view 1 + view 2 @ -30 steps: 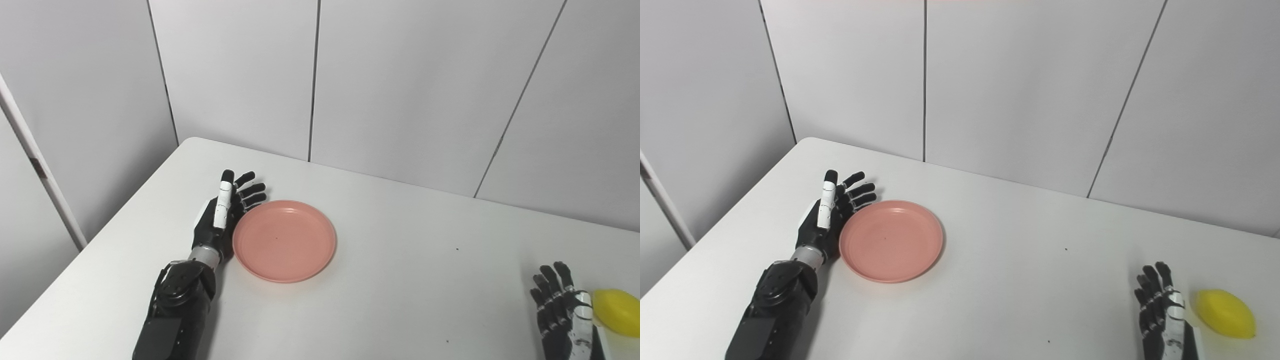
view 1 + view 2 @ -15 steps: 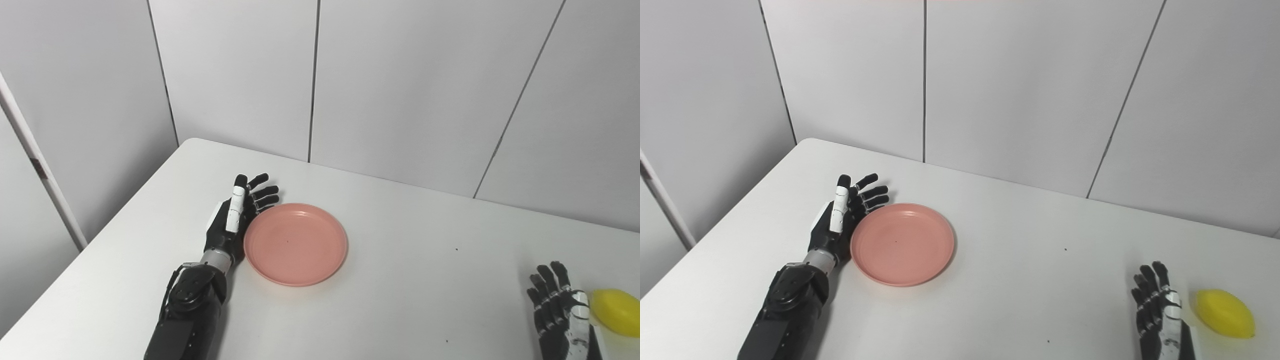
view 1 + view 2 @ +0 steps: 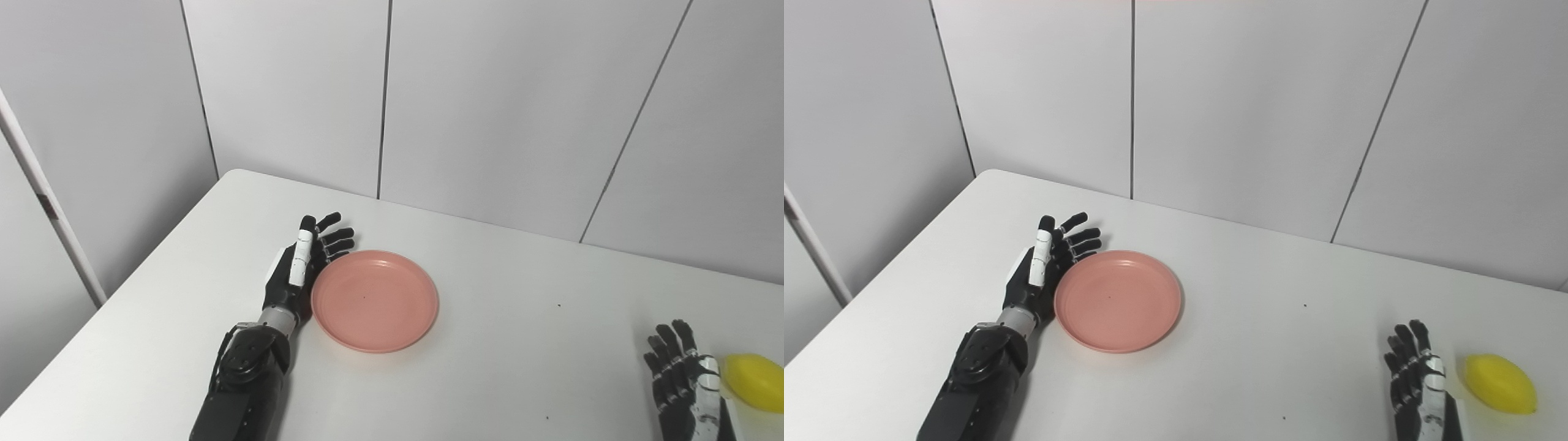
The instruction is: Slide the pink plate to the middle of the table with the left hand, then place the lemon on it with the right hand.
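Pink and smooth, the plate (image 3: 375,300) is our landmark in the left eye view: it lies flat on the white table (image 3: 520,294), empty, left of the table's middle. The left hand (image 3: 300,269) stands edge-on against the plate's left rim, fingers slightly bent and spread apart, holding nothing, just pressing sideways. The plate looks light, stiff and shallow, likely plastic, so it should glide easily; the low rim is the place to push, not to grasp, and too brisk a shove could send it skating off the palm.

Over to the right eye view. Far right of the plate, near the table's front edge, sits the lemon (image 3: 1500,383), glossy yellow and pointed at its ends. The right hand (image 3: 1418,380) waits just beside it on the plate side, fingers up and spread, empty. The lemon looks firm but rounded, apt to roll; wrapping fingers and thumb around its fat middle seems the safest hold.
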You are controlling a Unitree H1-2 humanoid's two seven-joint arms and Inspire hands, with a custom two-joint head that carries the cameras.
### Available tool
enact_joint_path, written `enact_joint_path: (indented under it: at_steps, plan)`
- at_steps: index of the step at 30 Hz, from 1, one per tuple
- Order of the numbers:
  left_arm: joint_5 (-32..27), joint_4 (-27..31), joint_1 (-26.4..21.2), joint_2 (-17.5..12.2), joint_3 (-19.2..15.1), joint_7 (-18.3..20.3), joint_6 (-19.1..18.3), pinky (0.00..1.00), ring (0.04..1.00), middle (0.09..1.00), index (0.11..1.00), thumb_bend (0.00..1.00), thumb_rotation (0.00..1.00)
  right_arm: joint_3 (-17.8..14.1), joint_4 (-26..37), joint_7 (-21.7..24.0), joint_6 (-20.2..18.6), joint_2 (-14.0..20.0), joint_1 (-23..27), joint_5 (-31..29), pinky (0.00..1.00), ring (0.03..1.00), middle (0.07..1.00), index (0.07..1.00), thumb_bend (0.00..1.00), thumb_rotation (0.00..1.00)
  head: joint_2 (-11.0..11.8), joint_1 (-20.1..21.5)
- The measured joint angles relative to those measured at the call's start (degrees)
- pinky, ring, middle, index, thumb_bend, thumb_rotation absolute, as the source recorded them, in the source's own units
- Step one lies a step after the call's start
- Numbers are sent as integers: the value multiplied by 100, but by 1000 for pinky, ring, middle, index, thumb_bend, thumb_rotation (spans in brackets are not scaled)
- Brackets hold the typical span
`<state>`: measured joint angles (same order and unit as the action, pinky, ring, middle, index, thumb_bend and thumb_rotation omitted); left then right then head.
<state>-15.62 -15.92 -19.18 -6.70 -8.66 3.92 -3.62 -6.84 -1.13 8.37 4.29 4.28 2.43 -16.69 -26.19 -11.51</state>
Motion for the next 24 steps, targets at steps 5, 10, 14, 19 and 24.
enact_joint_path:
  at_steps: [5,10,14,19,24]
  plan:
    - [145,4,-15,115,53,-80,5,767,752,745,817,984,969,28,24,-4,0,-17,-17,3,1000,963,944,955,706,1000,-17,44]
    - [240,22,-27,244,86,-148,5,738,750,743,822,958,957,60,29,-5,0,-26,-17,4,1000,963,942,956,695,1000,-9,44]
    - [290,51,-22,328,134,-181,4,748,759,749,821,936,959,65,30,-7,0,-28,-18,5,1000,963,940,956,698,1000,-17,79]
    - [391,80,-10,386,174,-258,-5,766,757,737,815,928,956,97,47,-8,0,-40,-26,7,1000,962,940,953,691,1000,-17,105]
    - [476,110,-10,429,185,-331,-37,749,749,731,814,933,968,107,57,-13,0,-60,-29,8,1000,968,940,956,699,999,-26,167]
